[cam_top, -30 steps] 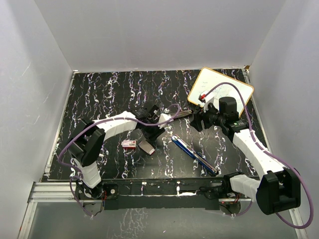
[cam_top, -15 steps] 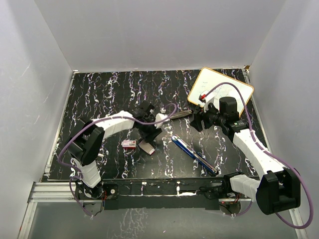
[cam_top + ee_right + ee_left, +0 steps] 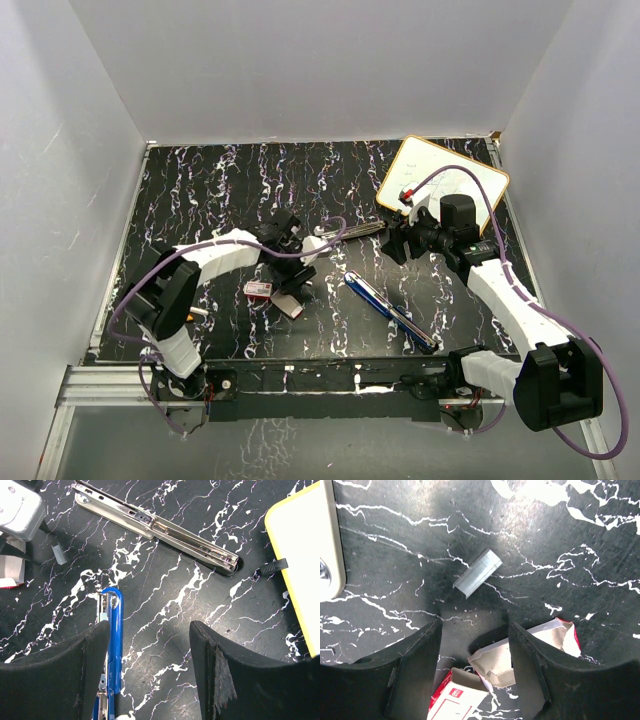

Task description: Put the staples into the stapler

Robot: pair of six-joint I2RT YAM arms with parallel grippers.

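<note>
The red staple box point(image 3: 457, 695) with its white label lies open-ended on the black marbled table, and also shows in the top view point(image 3: 258, 290). Its tan inner tray point(image 3: 495, 662) lies beside it, seen from above too point(image 3: 288, 304). A loose silver strip of staples point(image 3: 477, 573) lies just beyond them, also in the right wrist view point(image 3: 60, 554). My left gripper point(image 3: 475, 645) is open and empty, hovering over box and tray point(image 3: 288, 265). The blue stapler point(image 3: 390, 310) lies open point(image 3: 110, 645). My right gripper point(image 3: 150, 655) is open and empty beside its tip point(image 3: 395, 243).
A long silver stapler point(image 3: 155, 525) lies opened between the two grippers point(image 3: 355, 230). A yellow-edged whiteboard point(image 3: 440, 180) with a small marker sits at the back right point(image 3: 295, 555). White walls close in the table on three sides.
My left gripper has moved nearer and to the left, still by the staple box and tray. The tray has shifted slightly nearer. The right arm has not moved.
</note>
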